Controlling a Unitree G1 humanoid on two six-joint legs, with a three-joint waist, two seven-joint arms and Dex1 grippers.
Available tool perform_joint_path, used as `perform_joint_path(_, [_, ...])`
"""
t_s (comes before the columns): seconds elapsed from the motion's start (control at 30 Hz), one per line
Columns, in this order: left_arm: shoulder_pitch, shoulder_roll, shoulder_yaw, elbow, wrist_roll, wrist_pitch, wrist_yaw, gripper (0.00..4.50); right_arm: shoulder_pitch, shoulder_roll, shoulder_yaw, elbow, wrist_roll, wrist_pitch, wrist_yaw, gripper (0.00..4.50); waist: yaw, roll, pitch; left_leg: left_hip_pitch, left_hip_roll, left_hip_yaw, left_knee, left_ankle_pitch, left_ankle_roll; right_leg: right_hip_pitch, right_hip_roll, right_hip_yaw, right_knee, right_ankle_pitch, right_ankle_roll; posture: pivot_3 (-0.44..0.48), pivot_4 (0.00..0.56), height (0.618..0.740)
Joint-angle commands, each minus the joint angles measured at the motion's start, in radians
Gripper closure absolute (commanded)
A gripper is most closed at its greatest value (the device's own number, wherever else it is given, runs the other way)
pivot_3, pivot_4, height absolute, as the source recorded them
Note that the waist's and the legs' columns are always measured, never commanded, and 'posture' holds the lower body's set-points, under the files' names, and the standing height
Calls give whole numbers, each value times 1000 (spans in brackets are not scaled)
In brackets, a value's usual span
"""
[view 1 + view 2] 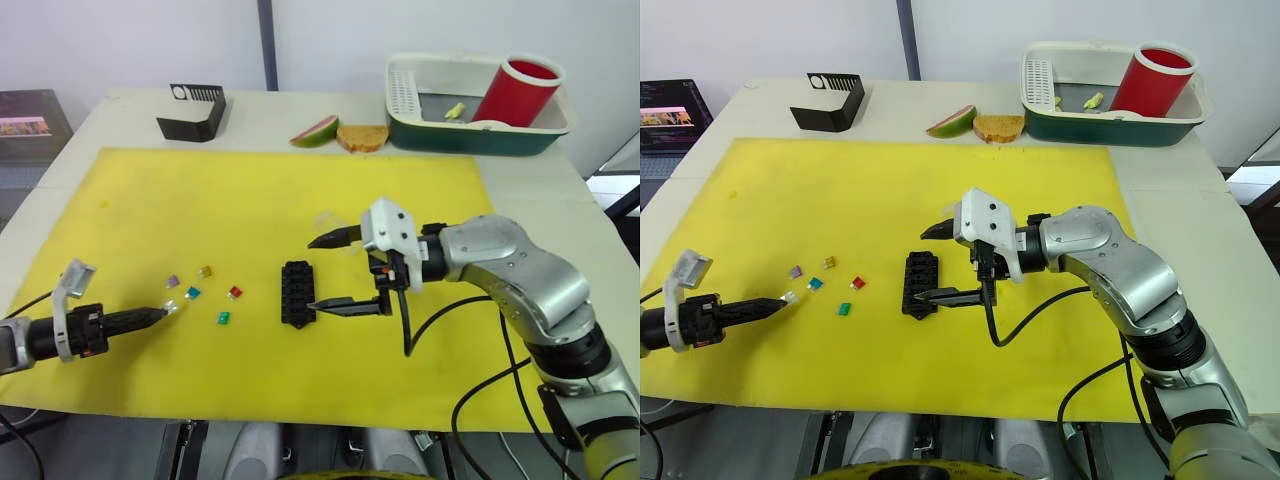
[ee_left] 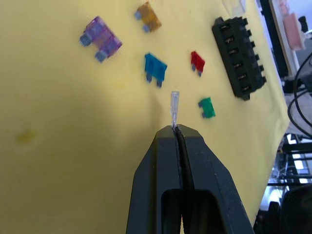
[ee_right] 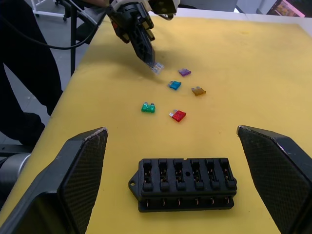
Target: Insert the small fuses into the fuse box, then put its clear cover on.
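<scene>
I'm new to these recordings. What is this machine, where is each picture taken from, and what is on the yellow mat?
A two-armed humanoid robot is at a table. Two pictures come from its head, one from each wrist. On the yellow mat lie the black fuse box and five small fuses: purple, amber, blue, red and green. The left gripper is shut on a pale, clear-looking fuse. The right gripper is open, straddling the fuse box. A faint clear cover may lie just beyond it.
</scene>
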Motion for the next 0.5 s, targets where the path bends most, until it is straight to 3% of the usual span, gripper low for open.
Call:
perform_joint_path(0.03, [-33,-15,61,-125,-96,69,42,4470,-15,12,-23,-12,24,-1,-1,0,1,0,0,0,0,0,0,0,0,0,0,0,0,0,0,0,150,740])
perform_joint_path(0.23, [-147,-90,111,-310,-294,211,184,4470,-26,86,-204,36,319,270,-104,0,3,0,0,0,0,0,0,0,0,1,0,0,0,1,2,0,150,740])
perform_joint_path(0.5, [-340,-218,112,-412,-580,284,433,4470,-75,119,-417,139,692,560,-342,0,2,0,0,0,0,-1,1,0,0,2,0,0,0,2,3,0,150,740])
